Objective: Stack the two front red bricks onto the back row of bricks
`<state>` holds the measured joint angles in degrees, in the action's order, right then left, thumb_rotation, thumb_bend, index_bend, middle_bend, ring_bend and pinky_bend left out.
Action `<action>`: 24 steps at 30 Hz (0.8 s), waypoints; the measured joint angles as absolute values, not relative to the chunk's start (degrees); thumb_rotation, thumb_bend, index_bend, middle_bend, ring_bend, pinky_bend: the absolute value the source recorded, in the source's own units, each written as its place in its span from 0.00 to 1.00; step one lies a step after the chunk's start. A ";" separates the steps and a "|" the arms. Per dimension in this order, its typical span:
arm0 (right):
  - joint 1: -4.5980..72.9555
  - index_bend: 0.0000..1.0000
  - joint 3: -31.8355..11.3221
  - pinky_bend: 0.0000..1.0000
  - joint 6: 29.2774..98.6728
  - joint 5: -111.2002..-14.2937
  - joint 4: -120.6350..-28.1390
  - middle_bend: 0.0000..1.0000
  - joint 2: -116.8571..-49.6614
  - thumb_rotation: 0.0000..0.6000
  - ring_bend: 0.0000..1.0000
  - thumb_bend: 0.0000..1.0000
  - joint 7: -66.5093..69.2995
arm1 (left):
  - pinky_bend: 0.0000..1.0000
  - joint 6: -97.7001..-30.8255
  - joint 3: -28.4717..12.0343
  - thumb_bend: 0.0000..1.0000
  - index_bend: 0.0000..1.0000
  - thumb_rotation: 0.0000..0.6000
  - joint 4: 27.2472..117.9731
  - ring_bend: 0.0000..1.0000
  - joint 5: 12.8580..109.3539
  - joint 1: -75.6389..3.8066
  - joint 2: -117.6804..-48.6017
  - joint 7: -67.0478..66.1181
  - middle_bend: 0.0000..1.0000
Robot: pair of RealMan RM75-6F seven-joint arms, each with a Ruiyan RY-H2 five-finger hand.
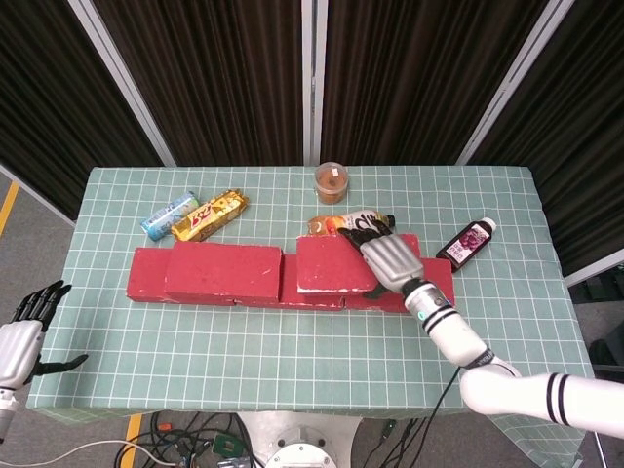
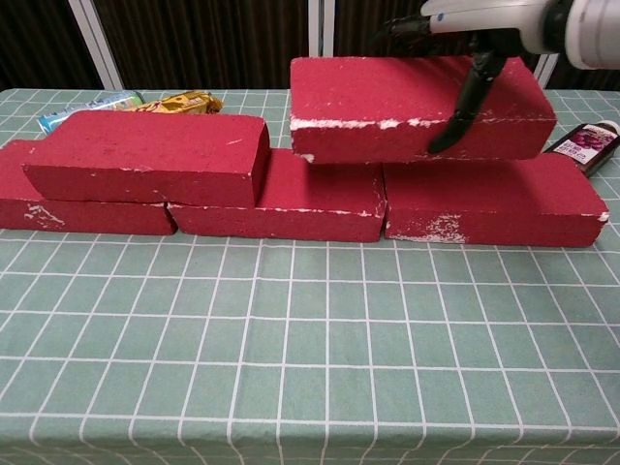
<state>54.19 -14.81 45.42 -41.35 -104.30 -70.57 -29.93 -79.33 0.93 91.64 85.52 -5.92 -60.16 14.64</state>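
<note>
Green checked surface [image 1: 244, 341] before dark curtains. The right hand [image 1: 387, 261] grips a red brick [image 2: 407, 107] from above, holding it over the back row of bricks [image 2: 291, 199], straddling the middle and right ones. Left hand [image 1: 21, 336] hangs off the surface's edge, fingers spread, holding nothing. Another brick [image 1: 224, 271] lies stacked left of the right hand.

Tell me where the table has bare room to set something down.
The widest bare stretch is the table in front of the back row of bricks, edge to edge. A smaller patch lies right of the dark bottle. Behind the row it is crowded: snack bars, cup, and bottles.
</note>
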 measured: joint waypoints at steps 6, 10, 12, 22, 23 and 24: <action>58.99 0.00 -12.73 0.00 43.41 -35.65 -100.00 0.23 -74.58 1.00 0.19 0.04 -31.14 | 0.00 -79.59 0.63 0.02 0.02 1.00 91.46 0.00 85.55 -5.90 -60.06 15.32 0.00; 59.40 0.00 -12.20 0.00 44.77 -35.39 -99.43 0.23 -76.26 1.00 0.19 0.04 -30.11 | 0.00 -79.37 0.67 0.02 0.02 1.00 91.02 0.00 85.62 -5.94 -60.17 15.28 0.00; 59.58 0.00 -11.85 0.00 45.62 -35.44 -99.19 0.23 -77.11 1.00 0.19 0.04 -29.28 | 0.00 -79.02 0.79 0.02 0.02 1.00 90.81 0.00 85.60 -5.97 -60.18 15.42 0.00; 61.17 0.00 -10.33 0.00 47.19 -32.89 -98.54 0.22 -78.45 1.00 0.19 0.04 -29.04 | 0.00 -79.66 1.04 0.02 0.02 1.00 88.52 0.00 86.50 -5.63 -61.26 17.88 0.00; 61.34 0.00 -10.18 0.00 47.33 -32.59 -98.51 0.22 -78.53 1.00 0.19 0.04 -29.13 | 0.00 -79.67 1.10 0.02 0.02 1.00 88.32 0.00 86.56 -5.59 -61.32 18.10 0.00; 61.54 0.00 -10.01 0.00 47.48 -32.19 -98.48 0.22 -78.61 1.00 0.19 0.04 -29.25 | 0.00 -79.67 1.17 0.02 0.02 1.00 88.11 0.00 86.62 -5.54 -61.36 18.34 0.00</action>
<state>61.54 -10.01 47.48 -32.19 -98.48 -78.61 -29.25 -79.67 1.17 88.11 86.62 -5.54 -61.36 18.34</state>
